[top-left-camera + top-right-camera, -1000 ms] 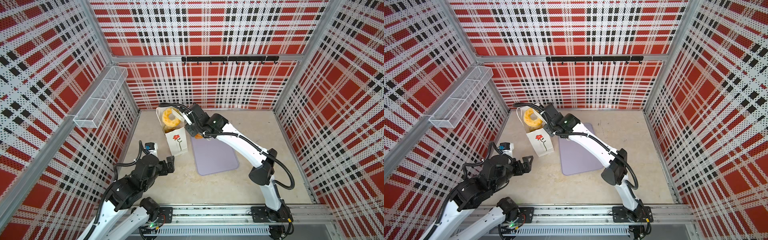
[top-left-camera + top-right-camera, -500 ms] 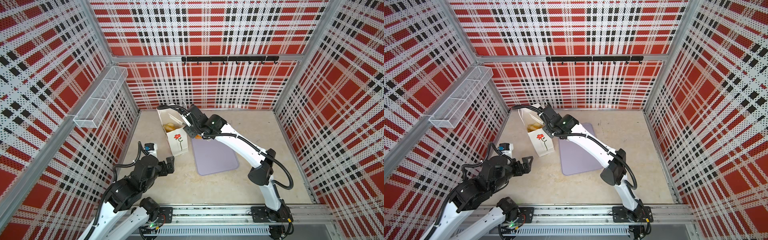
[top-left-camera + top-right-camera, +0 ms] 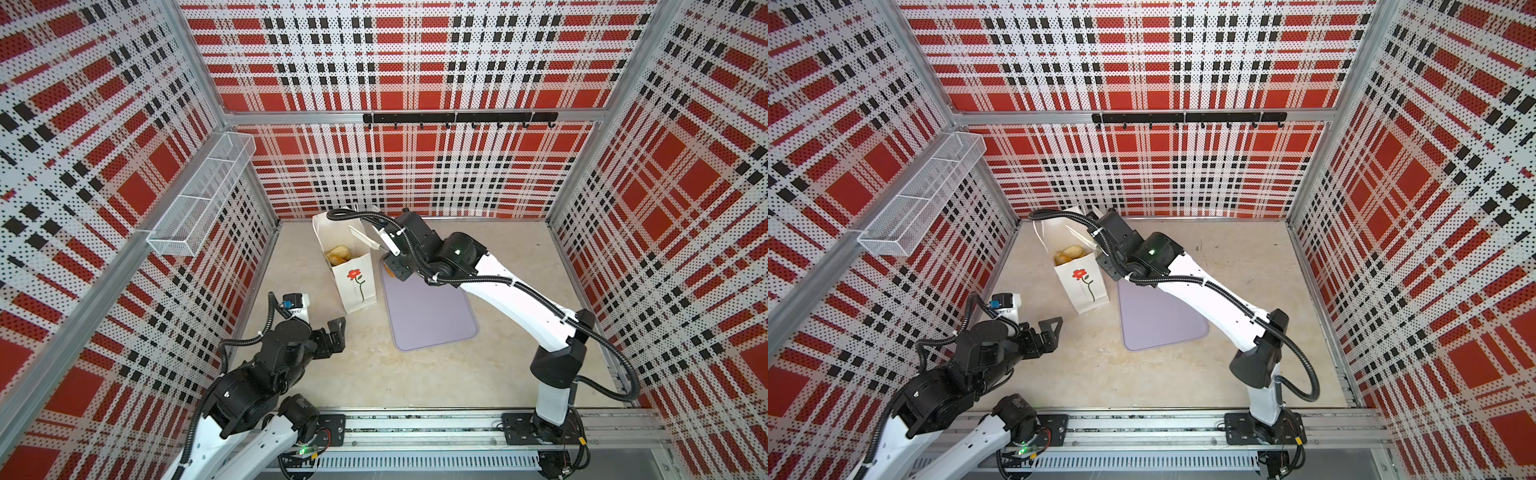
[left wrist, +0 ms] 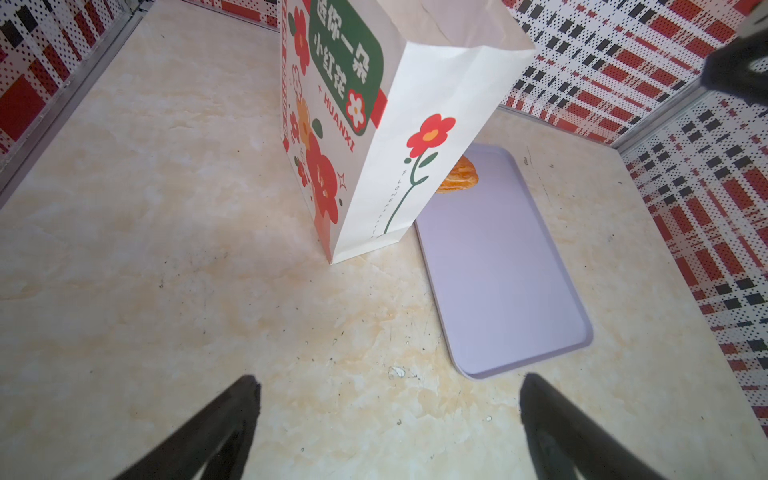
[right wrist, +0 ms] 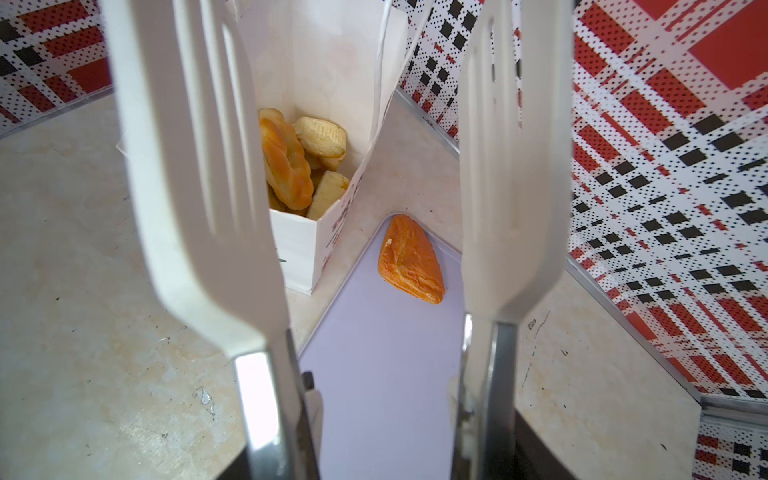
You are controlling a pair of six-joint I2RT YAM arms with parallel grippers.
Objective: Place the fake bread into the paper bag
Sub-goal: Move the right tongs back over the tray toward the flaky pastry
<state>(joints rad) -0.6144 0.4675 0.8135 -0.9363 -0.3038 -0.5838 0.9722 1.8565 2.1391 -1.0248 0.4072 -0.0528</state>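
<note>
The white paper bag (image 3: 356,286) (image 3: 1084,289) (image 4: 374,166) stands upright at the back left of the table, with its mouth open. Several golden pieces of fake bread (image 3: 338,254) (image 3: 1069,254) (image 5: 291,162) lie inside it. One flaky orange pastry (image 5: 411,259) (image 4: 459,178) rests on the lilac tray's (image 3: 428,316) (image 5: 374,365) far corner, beside the bag. My right gripper (image 3: 395,245) (image 5: 380,415) holds white tongs (image 3: 365,237) (image 5: 199,166) above the bag's mouth; the blades are apart with nothing between them. My left gripper (image 3: 337,333) (image 4: 388,380) hovers open and empty over bare table in front of the bag.
A white wire basket (image 3: 199,195) hangs on the left wall and a black hook rail (image 3: 457,118) on the back wall. Plaid walls close in three sides. A metal rail (image 3: 415,428) carrying both arm bases runs along the front edge.
A second ago the tongs held a ring doughnut over the bag. The blades have spread, the doughnut now lies inside the bag, and the right gripper has drawn back slightly. The left arm has also drawn back slightly.
</note>
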